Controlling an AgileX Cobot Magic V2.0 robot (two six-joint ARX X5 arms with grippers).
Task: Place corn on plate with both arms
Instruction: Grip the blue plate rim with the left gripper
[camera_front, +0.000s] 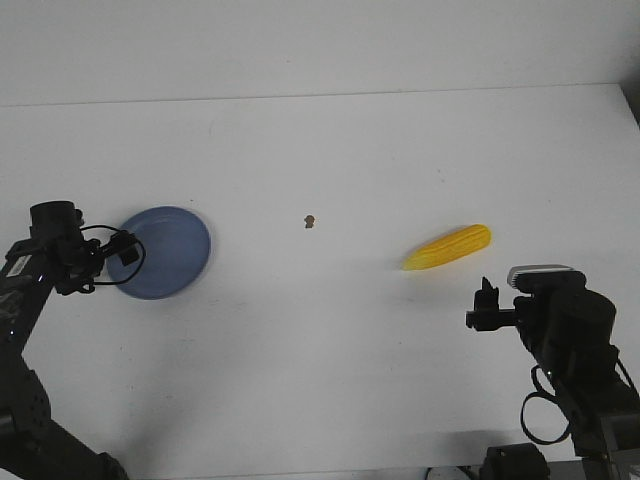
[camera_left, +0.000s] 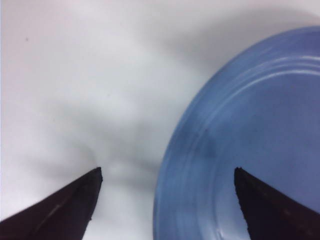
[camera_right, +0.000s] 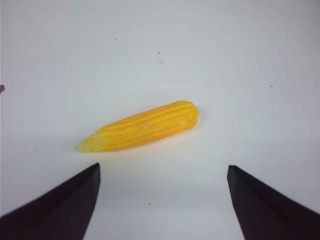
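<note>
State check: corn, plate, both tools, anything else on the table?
corn: lying flat on the table, ungrasped, pointed end toward the plate side.
plate: flat on the table, nothing on it.
left tool: open, straddling the plate's rim, holding nothing.
right tool: open, near the corn, not touching it.
small brown speck: loose on the table between plate and corn.

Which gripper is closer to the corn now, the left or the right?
The right gripper: it sits just in front of the corn, open and apart from it. The left gripper is far across the table, open at the plate.
</note>
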